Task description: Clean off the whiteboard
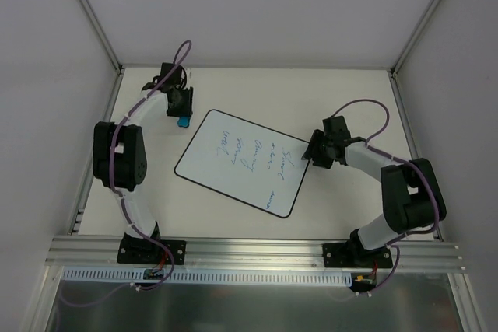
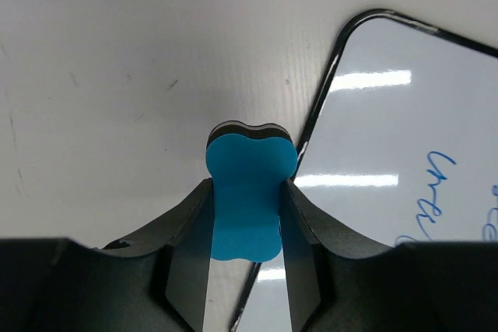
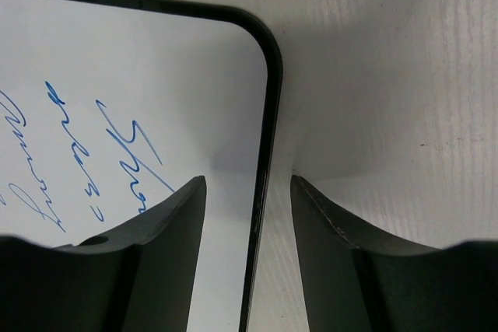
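The whiteboard lies flat and slanted on the table, with blue handwriting on it. My left gripper is shut on a small blue eraser just off the board's far left corner. In the left wrist view the eraser sits pinched between the fingers, beside the board's black-edged corner. My right gripper is at the board's right corner. In the right wrist view its jaws stand apart and straddle the board's black edge, one finger over the board, one over the table.
White table with white walls behind and at both sides. An aluminium rail runs along the near edge, where both arm bases are bolted.
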### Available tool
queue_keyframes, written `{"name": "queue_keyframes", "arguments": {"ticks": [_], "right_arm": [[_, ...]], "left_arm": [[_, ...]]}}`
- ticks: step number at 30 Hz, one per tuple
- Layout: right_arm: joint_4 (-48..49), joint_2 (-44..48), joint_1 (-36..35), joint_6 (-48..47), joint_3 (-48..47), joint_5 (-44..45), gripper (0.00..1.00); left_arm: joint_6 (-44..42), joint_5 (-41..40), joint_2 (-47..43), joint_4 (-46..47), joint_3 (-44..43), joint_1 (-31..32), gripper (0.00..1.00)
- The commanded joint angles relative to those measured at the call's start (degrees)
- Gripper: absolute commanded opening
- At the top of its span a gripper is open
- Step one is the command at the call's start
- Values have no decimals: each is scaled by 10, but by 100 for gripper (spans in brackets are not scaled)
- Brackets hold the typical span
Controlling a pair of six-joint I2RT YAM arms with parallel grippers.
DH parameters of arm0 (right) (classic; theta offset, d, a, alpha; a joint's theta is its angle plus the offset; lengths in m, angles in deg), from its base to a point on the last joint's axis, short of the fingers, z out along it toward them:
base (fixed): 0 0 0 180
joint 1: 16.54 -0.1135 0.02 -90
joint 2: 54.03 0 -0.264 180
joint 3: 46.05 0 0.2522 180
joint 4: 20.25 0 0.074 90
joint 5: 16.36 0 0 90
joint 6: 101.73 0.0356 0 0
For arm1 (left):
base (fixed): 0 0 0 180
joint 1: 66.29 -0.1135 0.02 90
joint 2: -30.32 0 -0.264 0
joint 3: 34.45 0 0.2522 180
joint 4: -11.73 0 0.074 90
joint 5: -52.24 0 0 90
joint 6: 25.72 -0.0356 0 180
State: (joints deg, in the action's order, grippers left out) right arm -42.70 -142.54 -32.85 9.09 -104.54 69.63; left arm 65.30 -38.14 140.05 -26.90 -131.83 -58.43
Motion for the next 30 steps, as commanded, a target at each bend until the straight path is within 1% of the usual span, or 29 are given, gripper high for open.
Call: {"name": "queue_keyframes", "arguments": {"ticks": [1, 4, 6, 7, 10, 11, 13, 14, 16, 17, 18, 19, 22, 30], "right_arm": [[6, -22, 2, 10, -4, 21, 51], [12, -25, 1, 12, -1, 19, 48], [13, -25, -1, 15, 0, 23, 44], [12, -25, -1, 18, 0, 24, 43], [11, -24, -2, 22, 1, 29, 36], [10, -25, -4, 28, 0, 30, 30], [6, -26, -6, 34, 1, 30, 23], [4, -27, -7, 38, 1, 30, 16], [4, -30, -9, 40, 1, 30, 9], [3, -32, -11, 40, 0, 30, 4], [3, -33, -12, 41, -2, 31, 2], [-1, -32, -13, 41, -3, 33, 0], [-3, -33, -13, 41, -5, 37, 0], [-9, -42, -20, 38, -11, 37, 0]], "left_arm": [[37, 34, -68, -11, 7, 6, 6], [54, 42, -81, -14, 23, 28, 6], [64, 38, -80, -16, 30, 44, 6], [66, 38, -74, -16, 31, 62, 6], [80, 42, -55, -18, 26, 87, 6], [84, 40, -49, -18, 23, 101, 6], [93, 42, -30, -19, 14, 111, 6], [95, 42, -23, -19, 10, 116, 6], [99, 41, -6, -20, 0, 121, 4], [100, 42, 0, -20, -3, 122, 4], [101, 44, 7, -21, -11, 124, 2], [101, 45, 19, -21, -15, 127, 2], [102, 42, 41, -22, -27, 135, 0], [107, 9, 89, -24, -50, 144, 0]]}}
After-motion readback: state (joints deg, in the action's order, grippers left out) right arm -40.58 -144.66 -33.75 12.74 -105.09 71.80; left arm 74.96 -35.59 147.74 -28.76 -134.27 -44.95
